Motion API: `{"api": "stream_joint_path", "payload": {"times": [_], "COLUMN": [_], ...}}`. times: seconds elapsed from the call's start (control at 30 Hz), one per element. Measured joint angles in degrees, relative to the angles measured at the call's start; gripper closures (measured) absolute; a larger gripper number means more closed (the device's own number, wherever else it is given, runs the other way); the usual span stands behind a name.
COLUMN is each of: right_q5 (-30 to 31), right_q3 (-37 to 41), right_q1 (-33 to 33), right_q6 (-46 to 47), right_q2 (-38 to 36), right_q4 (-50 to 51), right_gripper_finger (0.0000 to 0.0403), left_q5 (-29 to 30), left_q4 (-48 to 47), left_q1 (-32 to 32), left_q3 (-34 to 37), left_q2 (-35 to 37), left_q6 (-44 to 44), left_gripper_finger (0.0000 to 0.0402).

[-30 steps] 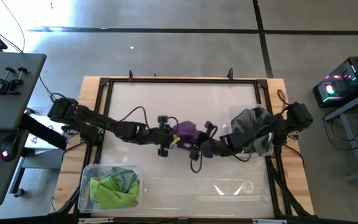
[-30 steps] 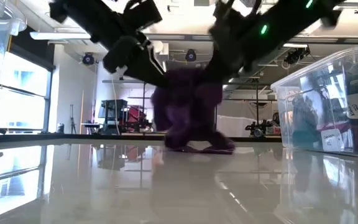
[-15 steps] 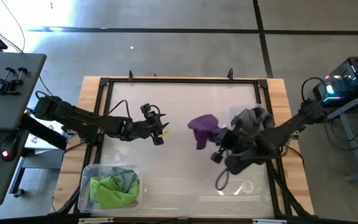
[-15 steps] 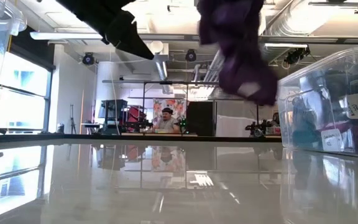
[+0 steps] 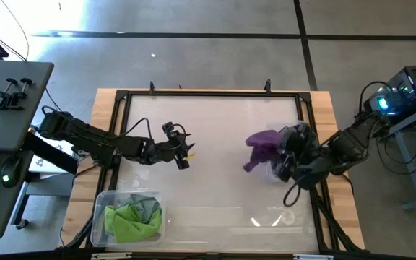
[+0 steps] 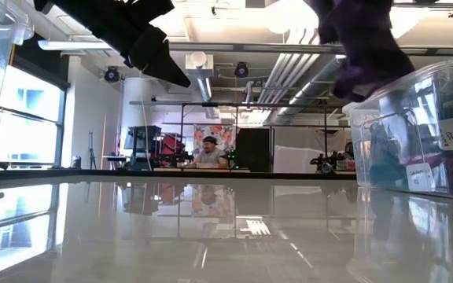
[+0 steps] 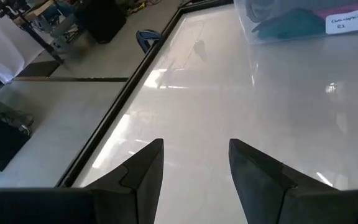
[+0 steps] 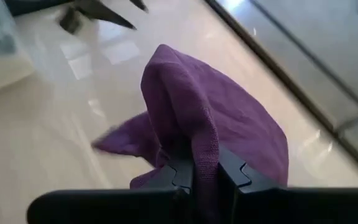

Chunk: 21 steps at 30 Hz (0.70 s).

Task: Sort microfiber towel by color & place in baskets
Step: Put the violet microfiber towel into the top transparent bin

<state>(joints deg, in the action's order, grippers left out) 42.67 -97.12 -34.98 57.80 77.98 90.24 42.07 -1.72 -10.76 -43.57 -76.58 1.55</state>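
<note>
A wide stretch of bare table [image 5: 215, 180] is seen between the two arms, bounded by a dark frame along its edges. The left pincer [image 5: 184, 153] is held over the table's left-centre with its fingers [image 7: 143, 172] parted and nothing between them. The right pincer [image 5: 271, 155] is closed on a purple towel [image 5: 263, 144], which is carried clear of the table beside the near edge of the right basket [image 5: 289, 137]. The cloth is pinched at a fold, draping over the fingers [image 8: 229, 171] and hanging loose below them; no clear long axis can be made out. The right basket holds grey and dark cloths. A second basket [image 5: 101, 217] with a lime green towel [image 5: 131, 220] stands at the table's front left corner.
</note>
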Motion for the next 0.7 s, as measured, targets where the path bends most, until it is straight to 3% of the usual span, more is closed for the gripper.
{"api": "stream_joint_path", "payload": {"times": [0.4, 0.7], "right_q5": [-15.3, -25.1], "right_q3": [26.8, 41.7], "right_q1": [1.6, 4.0], "right_q6": [21.3, 30.3], "right_q2": [-15.3, -17.6], "right_q4": [-0.1, -0.5], "right_gripper_finger": [0.0388, 0.0371], "left_q5": [-2.8, -2.9], "left_q4": [-0.1, 0.6], "left_q1": [-0.5, -0.5], "left_q3": [0.0, 0.0], "left_q2": [0.0, 0.0], "left_q6": [0.1, 0.0], "left_gripper_finger": [0.0232, 0.0232]}}
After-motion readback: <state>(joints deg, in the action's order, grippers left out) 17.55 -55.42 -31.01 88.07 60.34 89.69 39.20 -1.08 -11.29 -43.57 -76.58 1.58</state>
